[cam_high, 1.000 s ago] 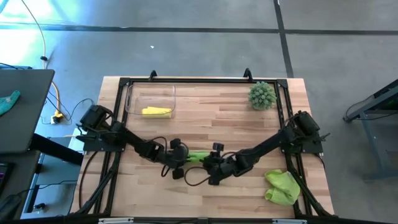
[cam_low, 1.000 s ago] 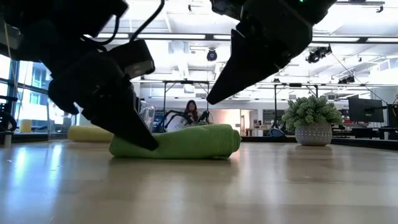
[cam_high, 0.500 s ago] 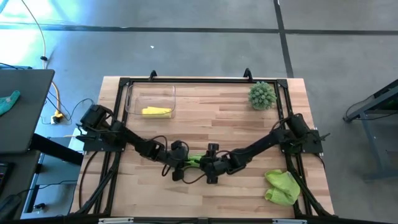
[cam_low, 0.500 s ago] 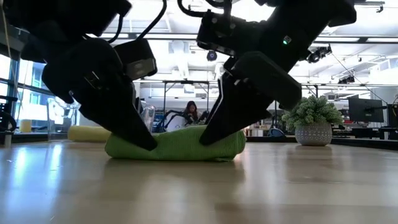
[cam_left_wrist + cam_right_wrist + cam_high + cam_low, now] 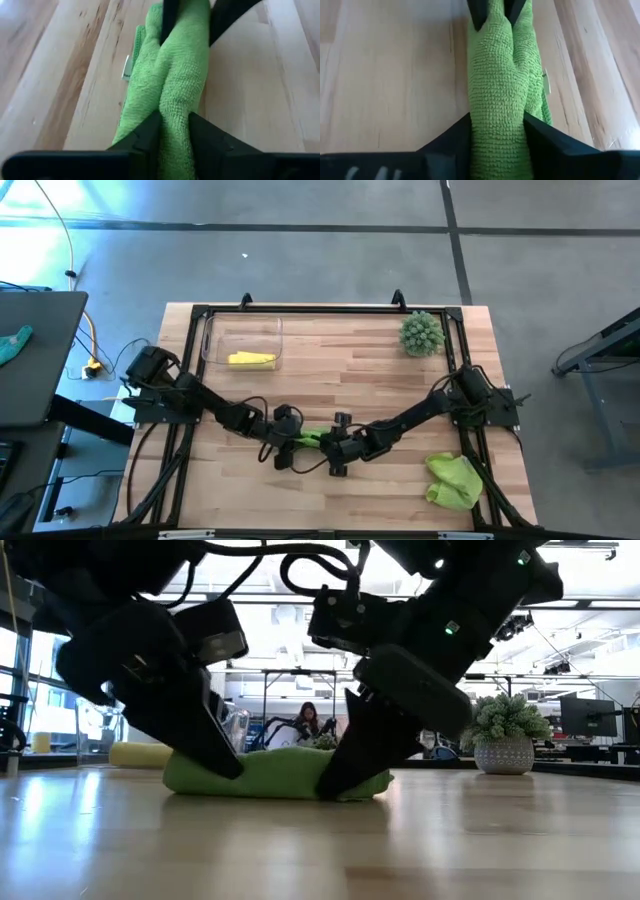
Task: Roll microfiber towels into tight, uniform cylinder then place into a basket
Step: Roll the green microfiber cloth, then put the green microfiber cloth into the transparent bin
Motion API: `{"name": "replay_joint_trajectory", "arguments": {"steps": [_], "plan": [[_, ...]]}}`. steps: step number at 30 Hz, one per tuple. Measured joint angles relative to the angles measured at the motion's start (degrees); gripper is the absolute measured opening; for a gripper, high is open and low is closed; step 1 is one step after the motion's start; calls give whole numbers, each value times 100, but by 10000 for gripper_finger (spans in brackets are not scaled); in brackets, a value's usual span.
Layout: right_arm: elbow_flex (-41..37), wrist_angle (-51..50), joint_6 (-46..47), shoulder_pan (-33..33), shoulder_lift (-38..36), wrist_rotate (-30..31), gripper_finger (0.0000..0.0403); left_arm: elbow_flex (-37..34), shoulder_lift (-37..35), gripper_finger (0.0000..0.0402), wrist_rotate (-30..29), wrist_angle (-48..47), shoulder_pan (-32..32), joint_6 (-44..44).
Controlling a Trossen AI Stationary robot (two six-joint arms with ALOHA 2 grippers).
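While the rolled green towel (image 5: 275,773) lay mid-table, well apart from the basket (image 5: 243,340), the left gripper (image 5: 174,131) and right gripper (image 5: 497,131) each pinched one end, and being soft, light and springy, it looked best gripped across its full roll.

No readable text, brand, number or sign anywhere I look. Small white tag (image 5: 127,67) on green towel (image 5: 175,85) between my fingers: too small, nothing legible. Tabletop (image 5: 330,360) bare of markings.
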Motion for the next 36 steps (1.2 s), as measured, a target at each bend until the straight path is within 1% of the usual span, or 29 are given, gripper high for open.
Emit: {"name": "replay_joint_trajectory", "arguments": {"steps": [4, 7, 10, 12, 15, 17, 22, 24, 26, 30, 36], "plan": [[-4, -43, 232, -3, 19, -60, 111, -11, -478, 131, -123, -430, 4, 578], [-10, -49, 353, -34, 25, -146, 104, -12, -894, 158, -327, -728, -49, 1150], [-12, -55, 543, -95, 25, -287, 104, -2, -1204, 174, -547, -557, -165, 1804], [-13, -38, 662, -158, 25, -467, 104, -2, -1233, 178, -573, -283, -285, 2194], [-20, 37, 796, -251, 28, -722, 103, 2, -967, 179, -603, 156, -476, 2530], [-20, 94, 848, -308, 30, -878, 103, 7, -652, 178, -705, 539, -570, 2618], [-26, 319, 854, -394, 36, -1149, 103, 9, 107, 177, -1304, 1277, -674, 2714], [-30, 391, 855, -419, 34, -1260, 103, 5, 353, 177, -1445, 1519, -675, 2856], [-28, 488, 855, -422, 38, -1302, 103, 11, 562, 177, -1459, 1760, -675, 2989], [-28, 504, 855, -418, 38, -1295, 103, 28, 784, 178, -1467, 1796, -675, 2996], [-30, 516, 852, -418, 38, -1286, 103, 41, 861, 170, -1469, 1673, -665, 2930]]}}
